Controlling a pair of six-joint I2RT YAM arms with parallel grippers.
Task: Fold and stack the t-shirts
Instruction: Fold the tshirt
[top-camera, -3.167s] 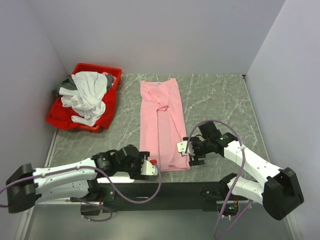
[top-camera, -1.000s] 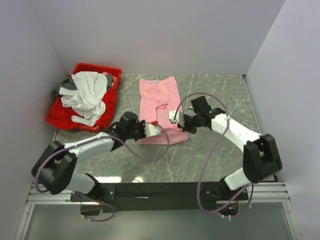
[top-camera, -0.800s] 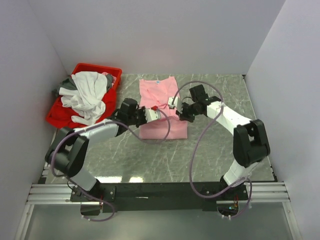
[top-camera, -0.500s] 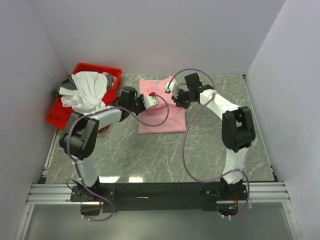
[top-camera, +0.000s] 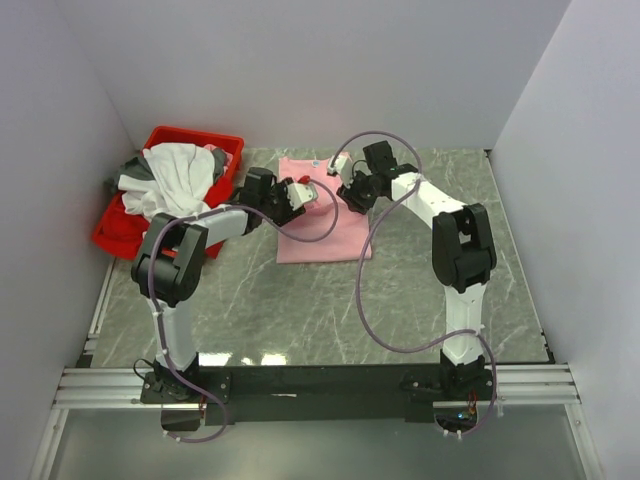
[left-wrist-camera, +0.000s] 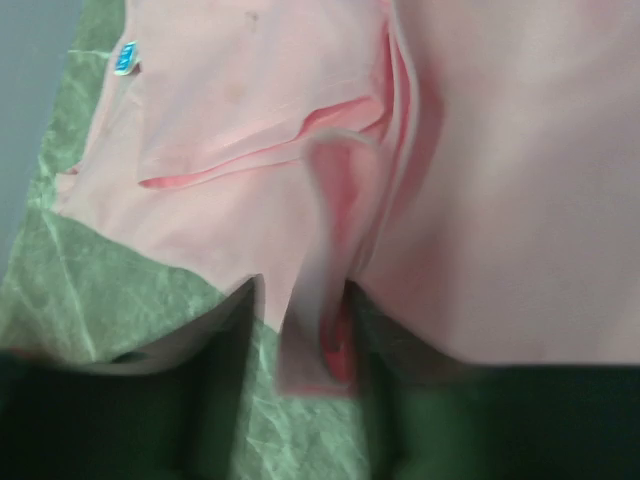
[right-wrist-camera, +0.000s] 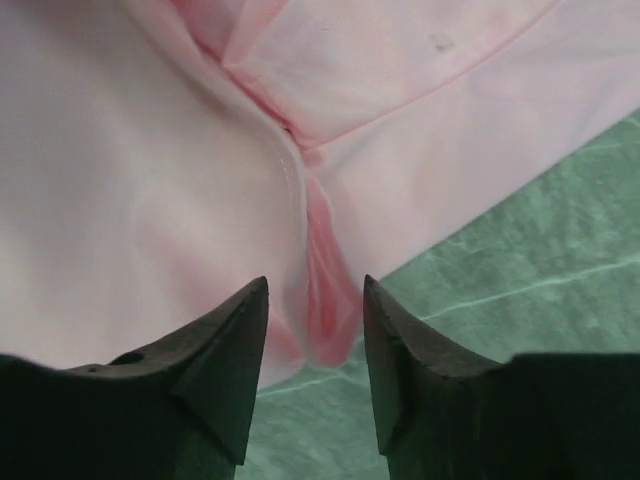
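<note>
Grey-green marble table (top-camera: 430, 300), white walls (top-camera: 300, 70) close on three sides; pink t-shirt (top-camera: 322, 238) lies folded at the far middle, its collar end near the back wall, apart from the red bin (top-camera: 226, 148) at far left, which holds a white t-shirt (top-camera: 175, 185) over a dark grey t-shirt (top-camera: 128, 170); both arms reach out long to the shirt's sides, about midway along it; left gripper (left-wrist-camera: 300, 300), blurred, shows its jaws parted with a raised pink ridge loose between them; right gripper (right-wrist-camera: 316, 285) likewise stands apart astride a hem fold, not pinching it; likely risk: a low or sideways pull-back would let a finger catch that ridge and drag the fold open; second risk: the purple cable (top-camera: 300, 238) loops over the cloth and may sweep it as the left arm moves; judged safest exit is up, then toward the near edge, where open marble shows; little room toward the back wall, and the bin crowds the left arm.
</note>
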